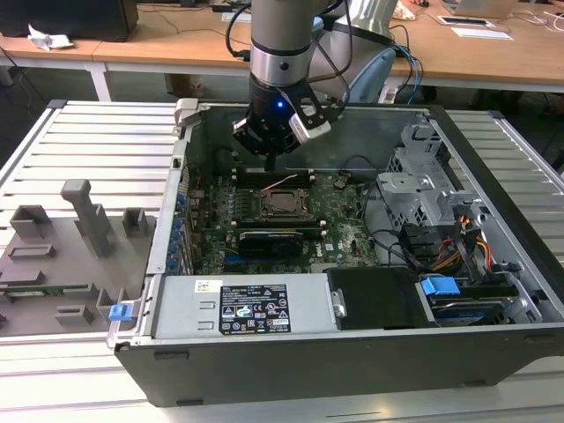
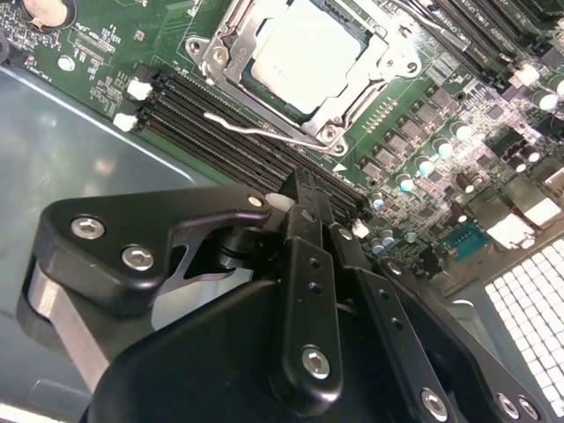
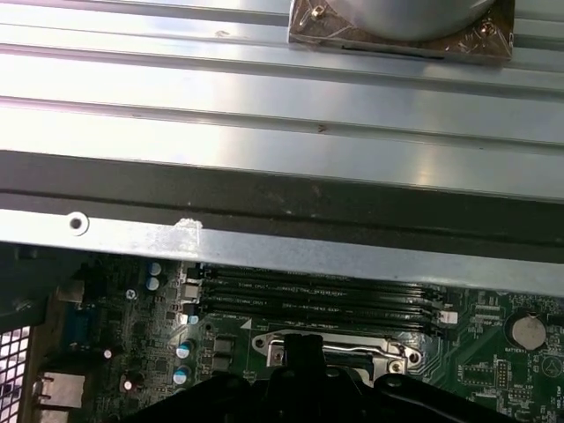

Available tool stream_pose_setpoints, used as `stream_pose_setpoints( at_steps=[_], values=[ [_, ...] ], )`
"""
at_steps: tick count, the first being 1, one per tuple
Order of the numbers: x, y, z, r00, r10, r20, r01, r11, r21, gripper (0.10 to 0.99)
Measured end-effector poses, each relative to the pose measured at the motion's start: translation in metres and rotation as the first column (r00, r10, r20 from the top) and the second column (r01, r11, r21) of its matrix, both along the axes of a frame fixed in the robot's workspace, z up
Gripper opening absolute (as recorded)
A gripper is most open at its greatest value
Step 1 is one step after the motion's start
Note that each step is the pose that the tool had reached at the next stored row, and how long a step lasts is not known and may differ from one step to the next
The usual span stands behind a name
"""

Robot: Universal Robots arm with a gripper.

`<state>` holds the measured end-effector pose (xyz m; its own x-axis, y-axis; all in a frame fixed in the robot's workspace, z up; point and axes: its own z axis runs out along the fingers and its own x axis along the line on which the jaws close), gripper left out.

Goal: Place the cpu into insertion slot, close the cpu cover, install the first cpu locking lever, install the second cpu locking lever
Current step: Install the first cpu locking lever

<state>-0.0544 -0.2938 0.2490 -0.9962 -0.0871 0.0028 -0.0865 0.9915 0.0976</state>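
Just at six o'clock of my gripper (image 1: pixel 270 164), whose fingers look pressed together on nothing, the cpu (image 2: pixel 306 53) sits in the insertion slot (image 2: pixel 231 77); its thin, springy locking lever (image 2: pixel 264 134) needs hooking at the end.

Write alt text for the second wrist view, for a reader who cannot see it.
The black gripper hangs over a green motherboard, its tips near the dark memory slots. Beyond them the cpu sits in the insertion slot with the cpu cover down around it and a thin wire lever along one side.
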Motion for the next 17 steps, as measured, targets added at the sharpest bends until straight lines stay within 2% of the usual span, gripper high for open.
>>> stream_pose_setpoints(
  at_steps=[4, 10, 17],
  values=[
    [0.0061, 0.0, -0.0062, 1.0, -0.001, 0.0001, 0.001, 1.0, 0.0, 0.106],
    [0.009, 0.001, -0.0153, 1.0, -0.001, 0.001, 0.001, 1.0, 0.0, 0.106],
    [0.0148, 0.0022, -0.0174, 1.0, -0.001, 0.001, 0.001, 1.0, 0.0, 0.106]
  ],
)
